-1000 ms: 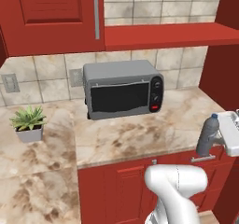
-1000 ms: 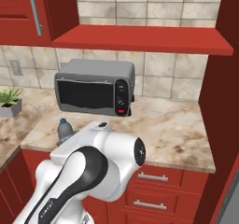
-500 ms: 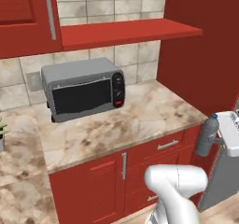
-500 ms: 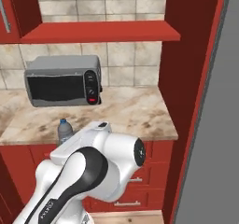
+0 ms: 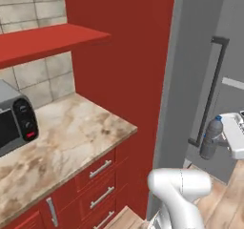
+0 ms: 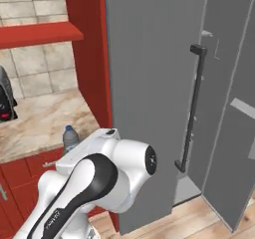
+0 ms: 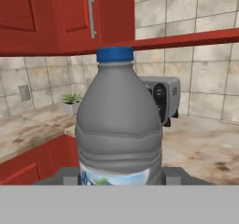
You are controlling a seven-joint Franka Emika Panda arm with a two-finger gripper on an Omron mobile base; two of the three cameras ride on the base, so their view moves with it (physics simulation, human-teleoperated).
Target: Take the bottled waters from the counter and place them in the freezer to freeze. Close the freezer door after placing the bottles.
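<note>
Bottled water [image 5: 211, 137] is sitting upright in the gripper [image 5: 223, 140], which is clenched around its lower body at the right edge of the left base view, in the air in front of the freezer door [image 5: 200, 80] and just right of the door's long dark handle [image 5: 208, 92]. Through the hand view the same bottle [image 7: 119, 120] is standing close up, blue cap on top and label band at the bottom, with the finger tips [image 7: 70, 177] pressing in at either side of its base. A second bottle [image 6: 70, 138] is standing on the counter [image 6: 40, 123] near its front edge, close to the right end, showing just behind the arm's white shoulder in the right base view. The microwave [image 5: 14, 123] is sitting toward the back of the counter [image 5: 66, 142], well apart from the counter's right end, under a red shelf [image 5: 43, 42]. A small potted plant [image 7: 71, 101] is standing at the back of the counter in the hand view, left of the microwave. The grey freezer door [image 6: 149, 93] is rising beside the red side panel [image 6: 87, 54] at the counter's right end; whether that door is fully closed I cannot tell.
</note>
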